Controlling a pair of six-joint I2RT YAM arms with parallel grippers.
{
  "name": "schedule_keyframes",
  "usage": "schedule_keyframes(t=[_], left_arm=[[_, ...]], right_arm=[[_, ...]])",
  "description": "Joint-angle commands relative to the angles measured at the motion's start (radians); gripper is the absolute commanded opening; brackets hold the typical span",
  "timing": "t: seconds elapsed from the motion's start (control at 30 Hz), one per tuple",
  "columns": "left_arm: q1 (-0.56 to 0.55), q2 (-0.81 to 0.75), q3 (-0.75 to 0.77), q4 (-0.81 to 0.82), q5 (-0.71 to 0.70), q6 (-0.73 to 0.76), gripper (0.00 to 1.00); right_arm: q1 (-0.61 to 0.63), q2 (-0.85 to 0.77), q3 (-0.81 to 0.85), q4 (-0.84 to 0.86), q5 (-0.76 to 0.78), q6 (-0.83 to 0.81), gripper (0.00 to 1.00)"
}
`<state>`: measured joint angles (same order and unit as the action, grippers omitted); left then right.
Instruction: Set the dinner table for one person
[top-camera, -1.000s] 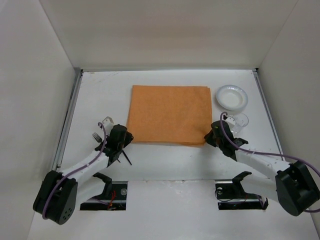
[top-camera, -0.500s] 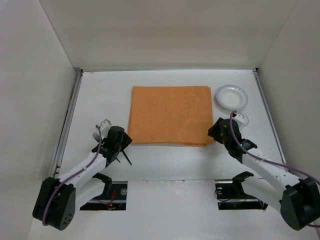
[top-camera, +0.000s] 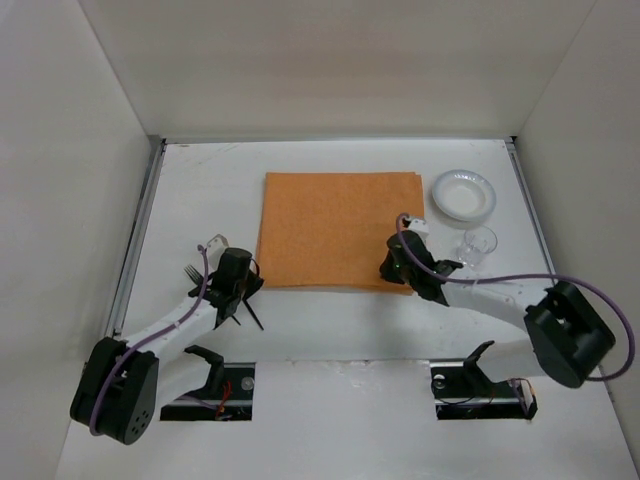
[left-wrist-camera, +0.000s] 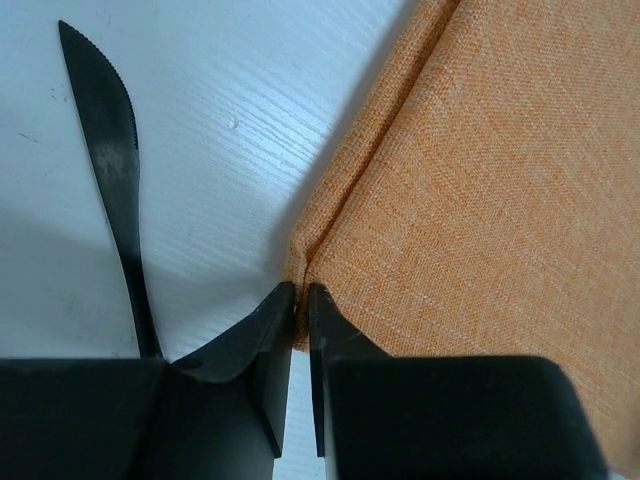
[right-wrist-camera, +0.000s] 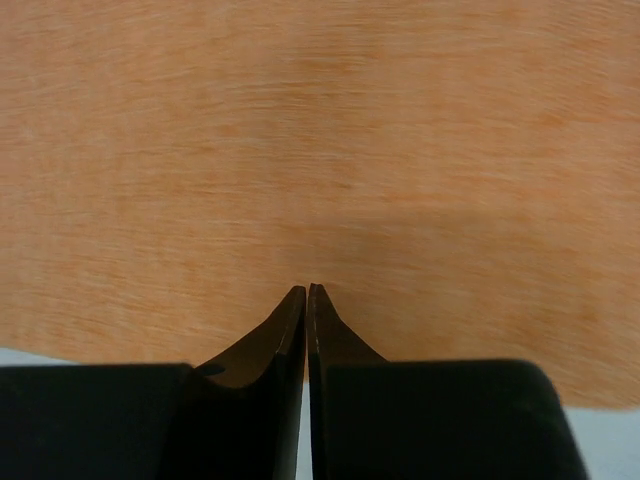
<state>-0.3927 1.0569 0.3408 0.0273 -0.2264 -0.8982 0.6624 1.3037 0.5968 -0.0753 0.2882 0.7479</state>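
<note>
A: How far is the table (top-camera: 200, 190) set?
B: Spread across the frame, it carries 1 placemat (top-camera: 335, 225), centred; plate (top-camera: 464, 193), glass (top-camera: 478, 243), knife (left-wrist-camera: 115, 150), fork (top-camera: 191, 272) are left unplaced.
A: Fingers?
B: Left fingers (left-wrist-camera: 268, 335), right fingers (right-wrist-camera: 285, 335): closed together at the placemat's lower edge.

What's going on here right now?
Both arms are at the orange placemat. The left gripper is closed on its near left corner, apparently pinching the cloth; the right gripper is shut over the near right edge, grip unclear. A black knife and fork lie left of the mat, a white plate and clear cup to its right, none on it yet.
</note>
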Motion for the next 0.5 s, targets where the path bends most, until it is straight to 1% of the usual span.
schedule_keyframes(t=[0.0,0.07,0.23,0.37,0.47], left_arm=[[0.010,-0.026,-0.003,0.016,0.016,0.016,0.07],[0.013,-0.034,-0.009,0.014,0.019,0.016,0.06],[0.027,-0.052,-0.032,0.008,0.019,0.018,0.05],[0.035,-0.057,-0.036,-0.012,0.021,0.021,0.04],[0.031,-0.072,-0.051,-0.017,0.012,0.022,0.04]], right_arm=[[0.071,0.092,0.119,0.147,-0.009,-0.053,0.08],[0.102,0.149,0.149,0.205,-0.006,-0.059,0.08],[0.131,0.268,0.212,0.261,-0.055,-0.036,0.08],[0.125,0.298,0.186,0.229,-0.044,0.045,0.08],[0.125,0.307,0.155,0.194,-0.043,0.068,0.07]])
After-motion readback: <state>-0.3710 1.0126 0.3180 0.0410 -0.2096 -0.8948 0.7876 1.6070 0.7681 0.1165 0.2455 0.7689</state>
